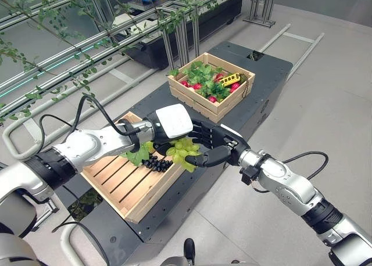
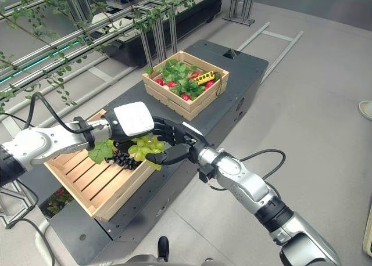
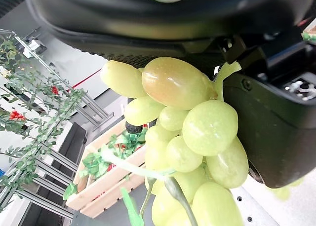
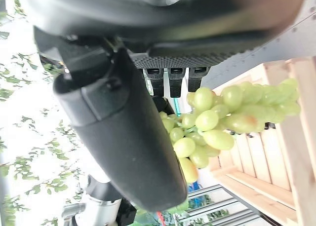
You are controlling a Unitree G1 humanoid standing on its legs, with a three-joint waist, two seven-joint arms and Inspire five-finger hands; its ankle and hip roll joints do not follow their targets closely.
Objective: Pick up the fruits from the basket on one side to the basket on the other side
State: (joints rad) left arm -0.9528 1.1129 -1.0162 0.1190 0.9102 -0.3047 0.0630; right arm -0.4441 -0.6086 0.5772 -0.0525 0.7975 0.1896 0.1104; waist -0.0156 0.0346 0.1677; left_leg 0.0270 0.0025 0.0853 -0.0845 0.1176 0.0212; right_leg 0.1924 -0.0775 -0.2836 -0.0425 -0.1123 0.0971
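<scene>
A: Where was the green grape bunch (image 1: 185,151) at that point?

B: Between the two, over the near crate (image 1: 131,187), at its edge toward the far crate (image 1: 212,83). The left robot hand (image 1: 168,125) came over it from above, its fingers curled down onto the top of the bunch. The right robot hand (image 1: 215,147) met it from the other side, thumb under the bunch and fingers still open beside it.

A: Why both?

B: My guess was a handover: the far crate lay on the right arm's side, so the right would carry the fruit across.

A: And the wrist cameras?

B: The left wrist view showed the stem (image 3: 224,73) tucked against the hand (hidden from overhead). The head views alone showed the dark grapes (image 1: 156,163) lying in the near crate on the dark surface (image 1: 256,112).
</scene>
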